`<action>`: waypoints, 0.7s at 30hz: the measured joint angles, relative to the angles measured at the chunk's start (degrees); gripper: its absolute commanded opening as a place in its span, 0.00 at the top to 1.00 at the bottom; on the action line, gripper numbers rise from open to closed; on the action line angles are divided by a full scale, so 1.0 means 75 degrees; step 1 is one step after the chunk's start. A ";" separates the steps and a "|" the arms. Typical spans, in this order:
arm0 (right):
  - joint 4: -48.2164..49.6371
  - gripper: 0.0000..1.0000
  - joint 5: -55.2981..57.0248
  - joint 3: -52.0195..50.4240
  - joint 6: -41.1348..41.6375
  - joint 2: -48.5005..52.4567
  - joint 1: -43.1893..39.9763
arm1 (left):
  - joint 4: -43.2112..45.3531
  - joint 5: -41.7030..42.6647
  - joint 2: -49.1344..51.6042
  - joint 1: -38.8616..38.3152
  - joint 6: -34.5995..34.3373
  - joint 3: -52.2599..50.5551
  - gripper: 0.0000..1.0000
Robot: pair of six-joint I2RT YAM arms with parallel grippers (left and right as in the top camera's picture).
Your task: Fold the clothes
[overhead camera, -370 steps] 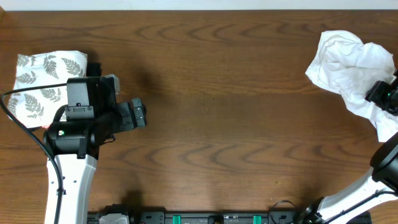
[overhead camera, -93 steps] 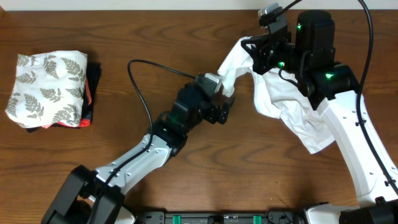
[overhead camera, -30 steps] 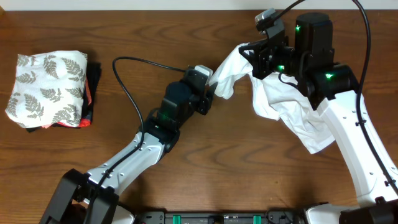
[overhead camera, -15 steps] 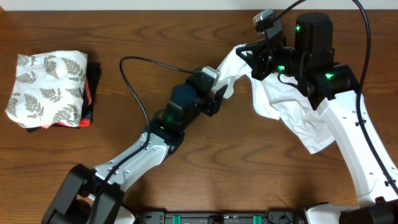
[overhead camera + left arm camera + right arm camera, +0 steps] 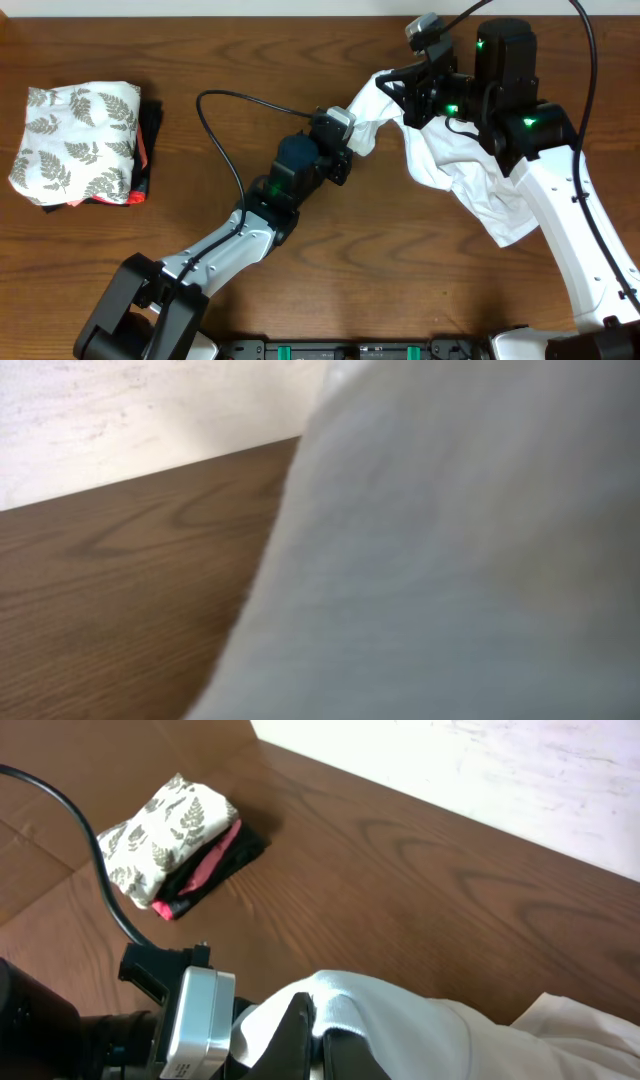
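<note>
The clothes (image 5: 455, 170) are a plain white T-shirt, lifted at one end and trailing down to the table at the right. My right gripper (image 5: 400, 95) holds its top fold high; in the right wrist view the dark fingers (image 5: 300, 1035) are pressed shut on a band of white fabric (image 5: 400, 1020). My left gripper (image 5: 347, 145) is at the shirt's hanging left tip and is shut on it. White cloth (image 5: 450, 560) fills most of the left wrist view and hides that gripper's fingers. No printed graphic shows.
A folded white cloth with grey fern print (image 5: 75, 140) lies on dark and red garments at the far left (image 5: 175, 825). A black cable (image 5: 215, 125) loops above the left arm. The pale wall (image 5: 500, 770) runs along the table's far edge.
The left gripper moved in on the shirt's hanging tip and went from open to shut on it. The right gripper rose high and went from partly open to shut.
</note>
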 measured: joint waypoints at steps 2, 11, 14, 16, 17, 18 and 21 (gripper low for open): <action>0.0000 0.99 -0.0012 0.0000 0.0003 0.0000 0.0000 | -0.0111 -0.0003 -0.0038 0.0000 0.0000 0.0000 0.94; 0.0000 0.99 -0.0026 0.0000 -0.0052 0.0000 0.0000 | -0.1763 -0.0160 -0.1309 0.0047 0.0000 0.0006 0.94; 0.0000 0.99 -0.0032 0.0000 -0.0052 0.0000 0.0000 | -0.2221 -0.0286 -0.1664 0.0230 0.0029 0.0006 0.94; 0.0000 0.99 -0.0047 0.0000 -0.0055 0.0000 0.0000 | -0.2428 -0.0332 -0.1807 0.0396 0.0035 0.0006 0.94; 0.0000 0.99 -0.0052 0.0000 -0.0055 0.0000 0.0000 | -0.2535 -0.0370 -0.1868 0.0478 0.0035 0.0006 0.94; 0.0000 0.99 -0.0052 0.0000 -0.0055 0.0000 0.0000 | -0.2637 -0.0393 -0.1915 0.0548 0.0035 0.0006 0.94; -0.0003 0.99 -0.0055 0.0000 -0.0055 0.0000 0.0000 | -0.2795 -0.0443 -0.1979 0.0647 0.0035 0.0006 0.94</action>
